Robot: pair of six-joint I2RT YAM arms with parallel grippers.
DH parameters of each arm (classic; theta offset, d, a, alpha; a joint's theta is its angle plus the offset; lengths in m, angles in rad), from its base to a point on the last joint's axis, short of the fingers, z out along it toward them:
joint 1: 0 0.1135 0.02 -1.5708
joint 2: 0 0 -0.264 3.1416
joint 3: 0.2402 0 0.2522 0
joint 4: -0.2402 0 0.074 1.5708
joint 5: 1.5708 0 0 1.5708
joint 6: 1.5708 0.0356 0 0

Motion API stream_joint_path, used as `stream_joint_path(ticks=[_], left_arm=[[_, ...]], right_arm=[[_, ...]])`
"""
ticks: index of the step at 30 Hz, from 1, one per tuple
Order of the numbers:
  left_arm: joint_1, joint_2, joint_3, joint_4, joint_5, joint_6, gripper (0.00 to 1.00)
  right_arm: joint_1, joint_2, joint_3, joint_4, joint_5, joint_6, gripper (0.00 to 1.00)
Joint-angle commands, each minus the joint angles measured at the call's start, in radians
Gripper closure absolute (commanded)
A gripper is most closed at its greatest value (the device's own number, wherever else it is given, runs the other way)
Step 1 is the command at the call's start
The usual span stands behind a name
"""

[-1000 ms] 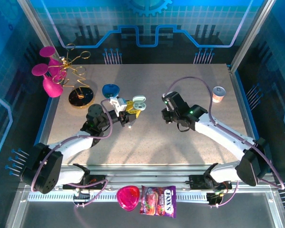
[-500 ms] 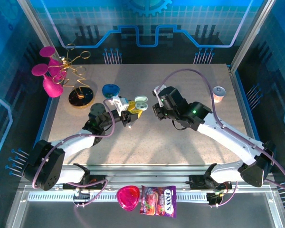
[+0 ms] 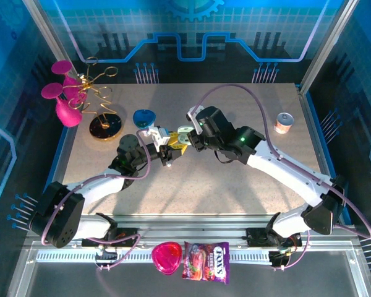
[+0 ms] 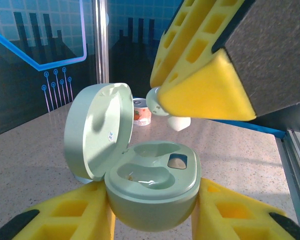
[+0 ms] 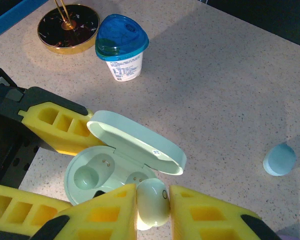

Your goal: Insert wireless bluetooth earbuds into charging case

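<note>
right pincer pinched on the white-mint earbud over the open charging case

the lower end of the white-mint earbud shows between the yellow pads pressed onto it. just beyond, the charging case is clamped by the left pincer, its lid tipped up and one well partly hidden behind the earbud. from the left wrist the earbud is seen above the wells, apart from them, half covered by the fingers. farther off on the table a pale blue round object lies well apart, a lilac scrap at the corner is cut off, and a blue-lidded cup stands before a gold-rimmed base whose top is cropped.
</note>
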Motion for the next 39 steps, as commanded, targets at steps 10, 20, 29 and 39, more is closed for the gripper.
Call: stream_joint_path(ticks=[10, 20, 29, 39], left_arm=[[-0.009, -0.036, 0.031, -0.009, 0.0, -0.008, 0.62], [-0.009, -0.055, 0.034, -0.025, -0.013, -0.007, 0.62], [-0.009, -0.05, 0.04, -0.033, -0.031, -0.003, 0.62], [-0.009, -0.053, 0.041, -0.035, -0.027, -0.002, 0.62]], right_arm=[[0.006, 0.033, 0.013, 0.029, -0.007, -0.026, 0.79], [0.005, 0.034, -0.007, 0.035, -0.019, -0.026, 0.79], [0.005, 0.012, -0.021, 0.028, -0.036, -0.033, 0.78], [0.005, -0.013, -0.03, 0.059, -0.052, -0.026, 0.63]])
